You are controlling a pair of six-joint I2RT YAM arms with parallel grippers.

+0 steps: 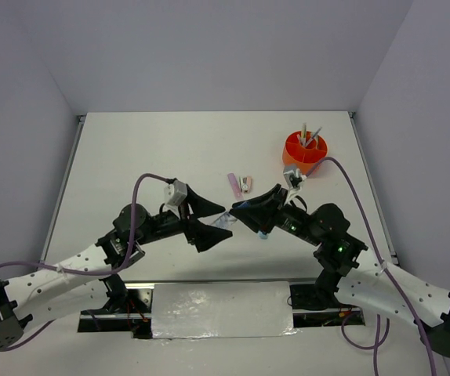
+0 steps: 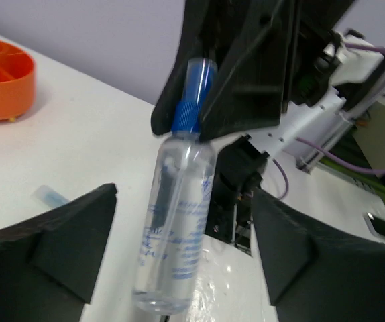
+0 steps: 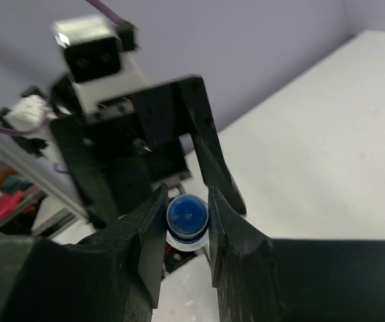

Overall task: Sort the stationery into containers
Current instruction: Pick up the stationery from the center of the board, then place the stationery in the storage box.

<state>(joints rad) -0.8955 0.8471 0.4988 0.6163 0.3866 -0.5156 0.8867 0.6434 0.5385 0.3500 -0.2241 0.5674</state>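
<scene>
Left gripper (image 2: pixel 184 201) stands apart around the clear spray bottle (image 2: pixel 176 235), which hangs in mid-air, well short of the orange pot (image 1: pixel 304 150), pinched only by its rounded blue cap (image 3: pixel 187 215) in the right gripper (image 3: pixel 187 201), so it may slip free.

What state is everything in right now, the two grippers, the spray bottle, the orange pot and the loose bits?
spray bottle: held by its blue cap, roughly level.
right gripper: shut on the spray bottle's cap.
left gripper: open, fingers either side of the spray bottle, not touching it.
orange pot: upright, open-topped.
pens: standing in the orange pot.
pink marker: lying flat, outside the orange pot.
</scene>
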